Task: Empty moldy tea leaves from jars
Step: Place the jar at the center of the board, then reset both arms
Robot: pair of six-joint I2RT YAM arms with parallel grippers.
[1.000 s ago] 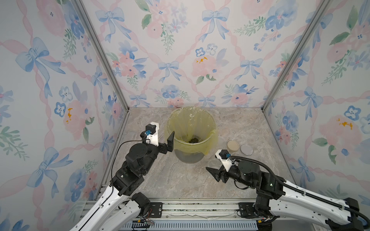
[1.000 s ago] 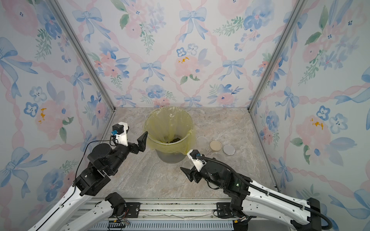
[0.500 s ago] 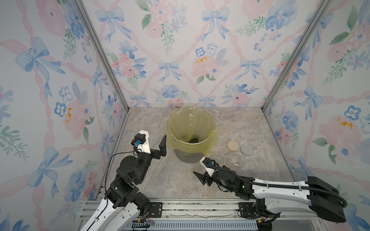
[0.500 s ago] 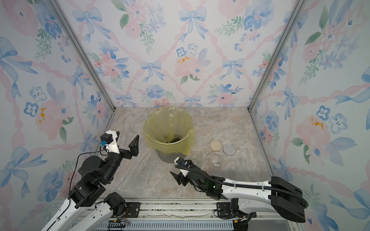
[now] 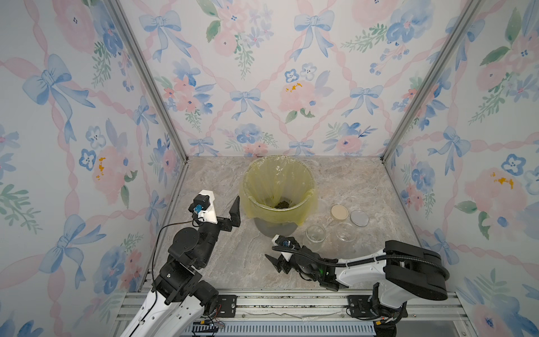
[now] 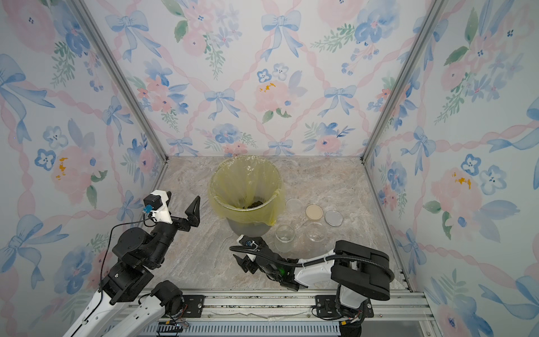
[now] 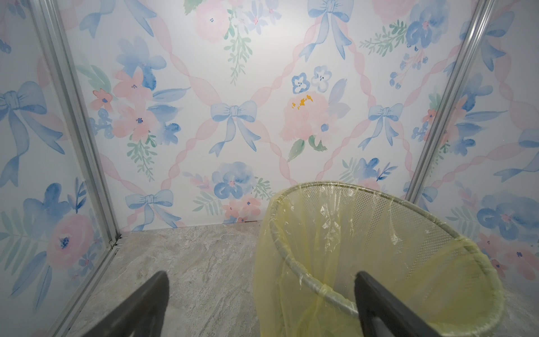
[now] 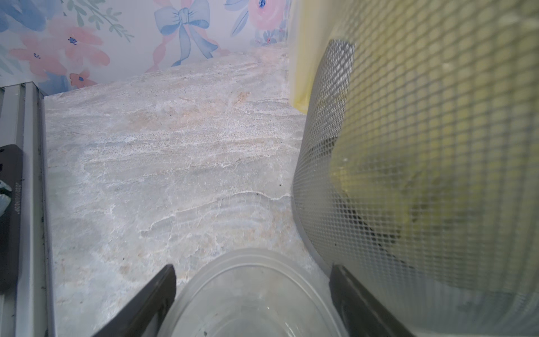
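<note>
- Right wrist view: right gripper [image 8: 253,267] low by the base of the mesh bin [image 8: 408,146], jaws either side of a clear round jar [image 8: 253,297]; gripping or loose, cannot tell. Likely setting it down: open fully, then back straight off, sparing the slick wall a nudge.
- Left wrist view: left gripper [image 7: 259,280] spread wide, holding nothing, just beside the bin.
- In both top views: moldy tea leaves [image 5: 284,204], a dark crumbly clump, down inside the bin within its crinkly yellow bag [image 5: 277,214]; two smooth see-through jars [image 5: 314,233] [image 5: 345,232], apparently empty, just beside the bin's base.
</note>
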